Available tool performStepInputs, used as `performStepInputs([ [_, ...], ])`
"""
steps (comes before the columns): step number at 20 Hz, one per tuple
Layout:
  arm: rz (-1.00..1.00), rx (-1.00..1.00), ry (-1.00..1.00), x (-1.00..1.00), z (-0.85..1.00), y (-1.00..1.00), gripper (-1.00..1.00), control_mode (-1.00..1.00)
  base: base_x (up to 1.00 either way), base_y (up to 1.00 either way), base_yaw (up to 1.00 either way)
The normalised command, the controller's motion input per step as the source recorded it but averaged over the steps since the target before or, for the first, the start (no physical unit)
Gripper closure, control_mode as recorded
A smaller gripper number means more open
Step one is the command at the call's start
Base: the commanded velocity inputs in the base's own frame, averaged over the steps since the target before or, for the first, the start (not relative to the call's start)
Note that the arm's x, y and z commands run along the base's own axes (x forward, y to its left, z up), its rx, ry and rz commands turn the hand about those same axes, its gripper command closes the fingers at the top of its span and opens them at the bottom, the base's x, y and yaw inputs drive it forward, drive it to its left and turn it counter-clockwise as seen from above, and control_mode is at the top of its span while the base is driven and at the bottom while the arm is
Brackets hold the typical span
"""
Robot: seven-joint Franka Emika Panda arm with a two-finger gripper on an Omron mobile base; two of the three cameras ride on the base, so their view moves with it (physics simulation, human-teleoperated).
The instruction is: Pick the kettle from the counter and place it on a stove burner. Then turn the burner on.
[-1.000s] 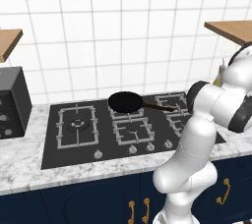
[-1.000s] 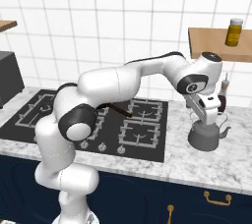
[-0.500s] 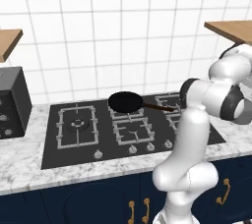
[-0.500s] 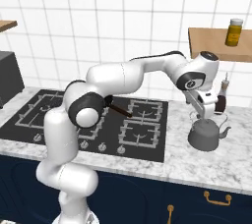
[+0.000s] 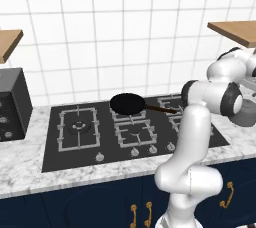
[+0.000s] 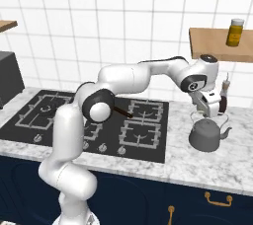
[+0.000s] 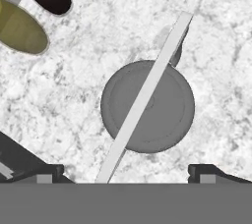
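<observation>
Right base view: navy cabinet fronts below the marbled table. On the table, right of the black hob, stands the grey kettle, upright. The gripper hangs just above its wire handle, jaws spread wide and holding nothing. Hand view: the handle crosses the kettle lid diagonally. Farther back, a frying pan rests on the rear grates.

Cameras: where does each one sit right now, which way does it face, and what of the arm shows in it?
Left base view: behind the arm's left, facing the stove burner and frying pan; arm rises at right.
Right base view: behind its right, facing the counter; open gripper above the kettle.
Hand view: straight down on the kettle; fingertips at bottom.
Right base and hand views share the kettle.
</observation>
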Motion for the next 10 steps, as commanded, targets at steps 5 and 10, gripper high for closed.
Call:
performStepInputs([
  [5, 0.00, -0.06, 0.00, 0.46, -0.21, -0.24, -1.00, -1.00, 0.00, 0.00, 0.00],
  [10, 0.00, -0.09, 0.01, 0.13, -0.37, -0.13, -1.00, -1.00, 0.00, 0.00, 0.00],
])
